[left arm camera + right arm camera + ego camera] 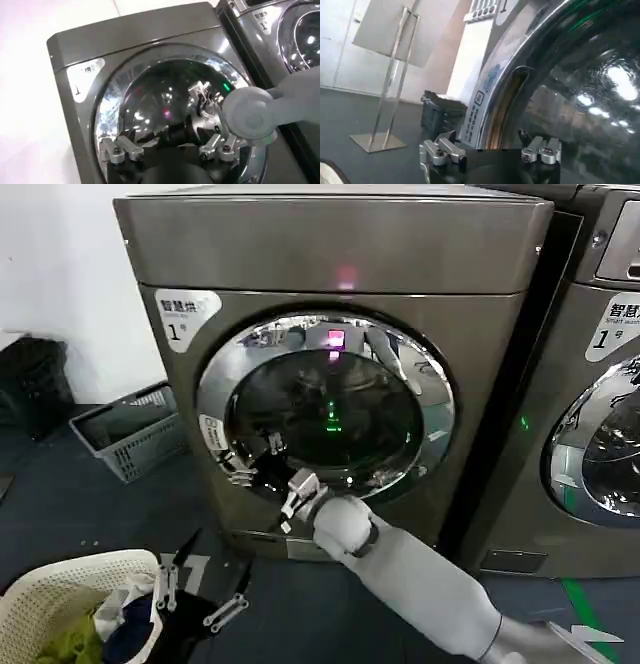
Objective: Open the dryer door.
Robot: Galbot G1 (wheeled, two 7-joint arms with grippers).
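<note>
The dryer door (325, 409) is a round dark glass window in a wide chrome ring and lies flush with the grey machine front. My right gripper (258, 459) is at the ring's lower left edge. In the right wrist view it (490, 150) is open, its two fingers standing either side of the chrome rim, just below the handle recess (514, 95). My left gripper (198, 596) hangs low near the floor in front of the machine, open and empty. The left wrist view looks up at the dryer door (165, 100) past that left gripper (167, 150).
A white laundry basket (60, 584) with clothes sits at the bottom left, beside my left gripper. A grey crate (130, 429) stands on the floor left of the dryer. A second machine (600, 334) adjoins on the right.
</note>
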